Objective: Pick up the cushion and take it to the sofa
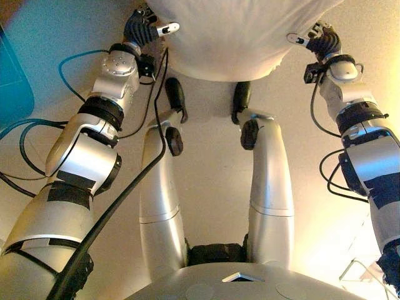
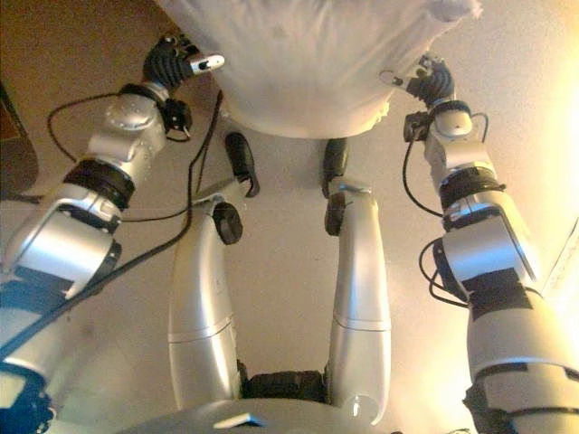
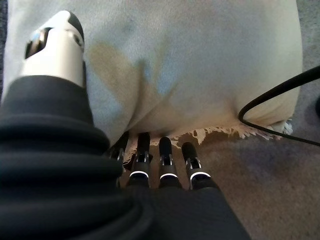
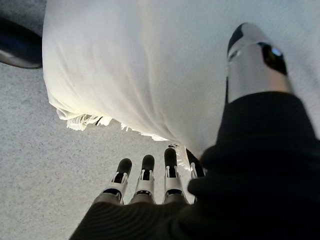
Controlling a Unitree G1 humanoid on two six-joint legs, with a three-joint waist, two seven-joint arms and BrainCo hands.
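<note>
A large white cushion (image 1: 231, 37) with a fringed edge hangs above the floor, just beyond my feet, held between both hands. My left hand (image 1: 145, 28) grips its left side. In the left wrist view the thumb (image 3: 55, 50) lies on the cushion (image 3: 190, 65) and the fingers (image 3: 167, 155) reach under the fringe. My right hand (image 1: 319, 40) grips the right side the same way. There the thumb (image 4: 255, 60) presses on the cloth (image 4: 140, 65) and the fingers (image 4: 147, 170) sit below the edge. No sofa shows in any view.
Pale carpet (image 1: 212, 162) covers the floor below. A teal object (image 1: 12, 75) stands at the far left edge. A thin wire frame (image 1: 362, 275) shows at the lower right corner.
</note>
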